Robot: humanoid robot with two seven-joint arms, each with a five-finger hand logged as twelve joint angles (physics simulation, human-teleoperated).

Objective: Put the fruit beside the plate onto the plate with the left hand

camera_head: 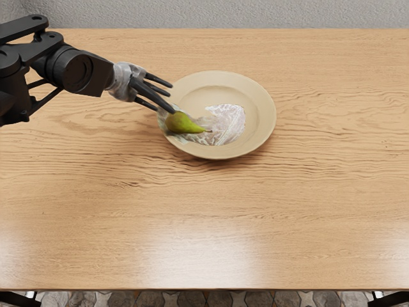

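Item 1, left hand (130, 81): its arm enters from the left edge. The hand sits just outside the plate's left rim. The fingers (155, 96) are splayed and straight, clasping nothing I can see. The lowest fingertip meets the fruit's fat end, touching or nearly so.

Item 2, pear (184, 123): green, on its side in the plate's left part. Its long axis runs roughly left to right, fat end toward the hand, narrow tip toward the centre. It lies right of and below the hand.

Item 3, plate (265, 105): tan and round, with a pale patch in the well.

Note: placement looks done. I would withdraw up and left, along the fingers' own line, so the pear isn't dragged.
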